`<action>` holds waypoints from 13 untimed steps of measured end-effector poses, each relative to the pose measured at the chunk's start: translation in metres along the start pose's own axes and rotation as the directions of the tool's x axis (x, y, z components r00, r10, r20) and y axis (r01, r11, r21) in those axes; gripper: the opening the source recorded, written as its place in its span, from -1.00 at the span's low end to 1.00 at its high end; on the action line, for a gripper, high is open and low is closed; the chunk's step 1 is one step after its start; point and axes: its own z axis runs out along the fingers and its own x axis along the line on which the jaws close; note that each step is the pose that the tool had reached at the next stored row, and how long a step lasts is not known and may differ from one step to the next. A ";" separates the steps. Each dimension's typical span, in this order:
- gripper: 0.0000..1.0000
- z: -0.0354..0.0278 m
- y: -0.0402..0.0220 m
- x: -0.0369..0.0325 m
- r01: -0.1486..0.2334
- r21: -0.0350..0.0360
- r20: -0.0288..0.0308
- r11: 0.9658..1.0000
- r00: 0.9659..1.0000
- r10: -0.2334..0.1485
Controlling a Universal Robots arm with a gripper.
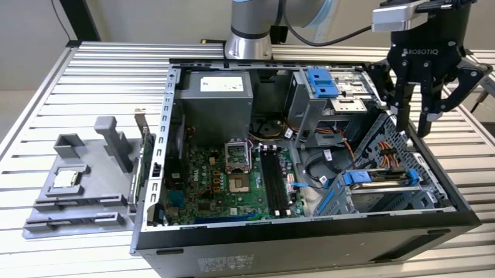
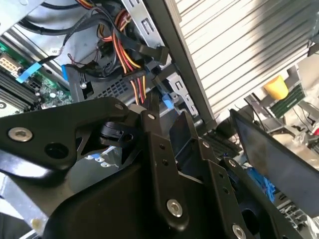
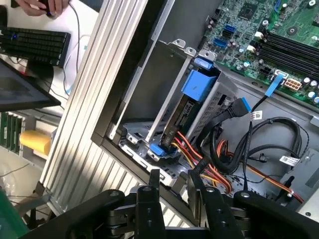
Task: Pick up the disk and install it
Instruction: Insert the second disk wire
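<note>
Nearest the lens: black front wall of computer case, lid off, lying open on ribbed metal tabletop.

At exterior view's left, beside the case: grey plastic tray with upright posts, small square chip resting on it.

Inside the case, from that side across:
- green motherboard flat on the floor of the case
- grey power supply behind it, by the arm base
- blocky blue latch on the upper bay
- orange and black cables running down toward the lower corner

At exterior view's right, front corner of the case: disk seated in metal drive cage, standing on its edge, blue rail bracket around it, well apart from any finger. In first wrist view, disk seen edge-on in the cage slot, blue bracket tab at its end, orange cables just beside.

Farthest toward exterior view's right, above the case wall: end effector, black, fingers spread apart, gripping nothing, hanging higher than the disk and behind it. In first wrist view, end effector over the cage rim, fingertips apart with open gap, touching nothing.

Off the tabletop in first wrist view: a hand near a dark keyboard.
</note>
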 end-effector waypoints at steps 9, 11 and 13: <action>-1.00 0.0069 -0.0006 -0.0040 0.001 0.000 0.000 1.000 1.000 -0.001; -1.00 0.0086 -0.0015 -0.0067 0.004 0.002 0.000 1.000 1.000 -0.004; -1.00 0.0097 -0.0021 -0.0091 0.011 0.006 -0.001 1.000 1.000 -0.011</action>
